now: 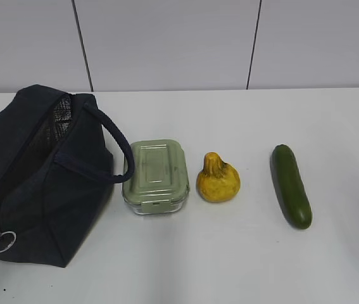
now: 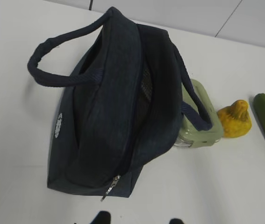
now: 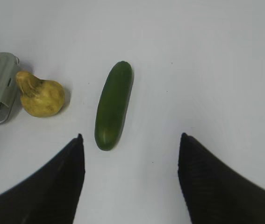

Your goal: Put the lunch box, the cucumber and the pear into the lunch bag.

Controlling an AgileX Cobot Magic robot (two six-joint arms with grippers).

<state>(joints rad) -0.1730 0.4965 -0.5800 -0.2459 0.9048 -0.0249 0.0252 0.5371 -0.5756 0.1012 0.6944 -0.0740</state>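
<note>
Lunch bag (image 1: pixel 37 183) stands upright at the left of the white counter (image 1: pixel 230 266), its zipper partly open so the mesh lining shows, the ring pull (image 1: pixel 3 241) at the near end. Just right of it sits the lunch box (image 1: pixel 156 176), one bag handle (image 1: pixel 119 149) draped against its lid; the pear (image 1: pixel 218 179) stands close beside the box, and the cucumber (image 1: pixel 290 185) lies well apart to the right. Nothing is packed yet.

Right gripper (image 3: pixel 128 140) hangs above the counter with its fingers spread wide and empty, the cucumber just left of the middle of the gap between them. A good first pick, I judge, would centre the fingers across the cucumber's middle, at right angles to its length, before closing.

Left gripper (image 2: pixel 137 220) shows only two dark fingertips at the bottom edge, standing apart and holding nothing. Its wrist view alone shows the bag's white logo (image 2: pixel 57 125) and second handle (image 2: pixel 60 63); neither arm appears in the exterior view.
</note>
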